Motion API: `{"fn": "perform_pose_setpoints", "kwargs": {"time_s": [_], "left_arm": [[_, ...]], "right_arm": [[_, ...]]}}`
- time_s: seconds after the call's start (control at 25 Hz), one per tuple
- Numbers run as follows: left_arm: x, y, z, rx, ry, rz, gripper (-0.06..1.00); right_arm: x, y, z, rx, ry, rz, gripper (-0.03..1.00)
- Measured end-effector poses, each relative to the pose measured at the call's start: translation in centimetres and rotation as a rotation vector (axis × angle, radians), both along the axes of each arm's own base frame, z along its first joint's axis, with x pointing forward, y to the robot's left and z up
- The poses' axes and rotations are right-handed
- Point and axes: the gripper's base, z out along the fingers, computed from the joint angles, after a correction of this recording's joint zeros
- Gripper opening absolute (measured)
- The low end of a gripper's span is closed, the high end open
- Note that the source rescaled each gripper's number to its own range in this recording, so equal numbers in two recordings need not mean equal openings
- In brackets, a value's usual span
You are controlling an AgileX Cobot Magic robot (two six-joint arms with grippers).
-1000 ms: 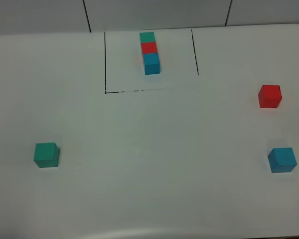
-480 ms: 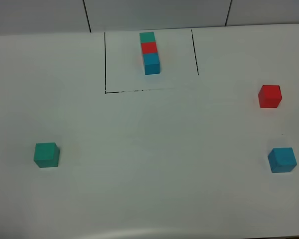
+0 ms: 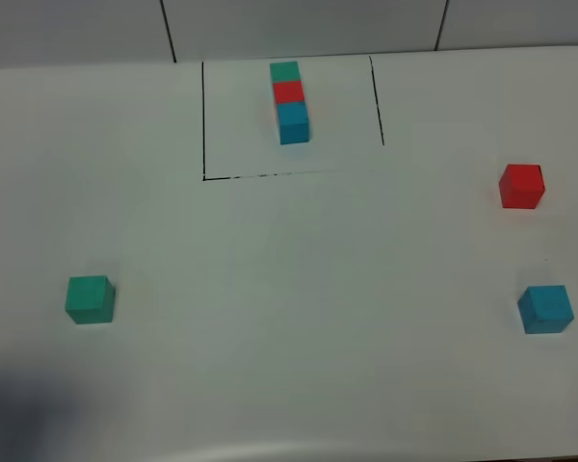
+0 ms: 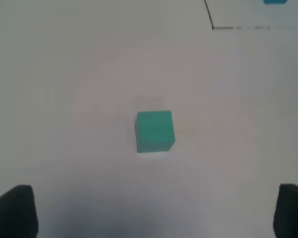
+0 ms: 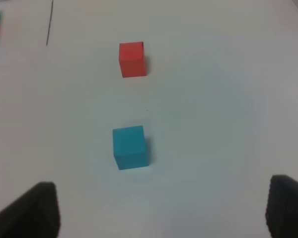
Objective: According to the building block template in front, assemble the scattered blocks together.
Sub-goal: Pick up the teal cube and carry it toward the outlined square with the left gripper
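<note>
The building block template (image 3: 290, 101) is a green, red, blue row inside a black drawn rectangle at the table's far middle. The scattered blocks lie apart: the teal-green cube (image 3: 89, 299) at the left, the red cube (image 3: 521, 186) and the blue cube (image 3: 545, 309) at the right. Neither gripper shows in the exterior high view. In the left wrist view my left gripper (image 4: 151, 213) is open and empty, short of the green cube (image 4: 155, 131). In the right wrist view my right gripper (image 5: 159, 208) is open and empty, short of the blue cube (image 5: 130, 147), with the red cube (image 5: 132, 59) beyond.
The white table (image 3: 299, 250) has a rounded front edge at the bottom of the exterior high view. A grey panelled wall (image 3: 299, 24) runs behind its far edge. A dark shadow (image 3: 24, 414) lies on the table at the front left.
A dark shadow has spread over the table's front left corner in the exterior high view. The cubes and the template have not moved.
</note>
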Motion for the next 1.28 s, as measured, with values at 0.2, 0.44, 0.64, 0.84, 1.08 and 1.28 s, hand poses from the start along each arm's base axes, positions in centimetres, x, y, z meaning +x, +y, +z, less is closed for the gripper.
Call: {"fn": "perform_pose_setpoints", "kwargs": {"time_s": [0.2, 0.44, 0.64, 0.84, 1.08, 1.28], "left_arm": [[5.4, -0.3, 0.0, -0.008, 0.232, -0.006, 0.99], [10.6, -0.3, -3.0, 0.014, 0.461, -0.005, 0.96], [13.0, -0.4, -5.5, 0.014, 0.543, 0.008, 0.95], [14.4, -0.6, -7.0, 0.02, 0.559, 0.006, 0.93], [16.0, -2.8, -8.5, 0.037, 0.593, -0.035, 0.93], [17.0, -3.4, -9.9, 0.078, 0.619, 0.014, 0.92]], "right_arm": [[0.0, 0.0, 0.0, 0.0, 0.0, 0.0, 0.71], [0.0, 0.0, 0.0, 0.0, 0.0, 0.0, 0.71], [0.0, 0.0, 0.0, 0.0, 0.0, 0.0, 0.71], [0.0, 0.0, 0.0, 0.001, 0.0, 0.001, 0.71], [0.0, 0.0, 0.0, 0.001, 0.0, 0.001, 0.71], [0.0, 0.0, 0.0, 0.001, 0.0, 0.001, 0.71]]}}
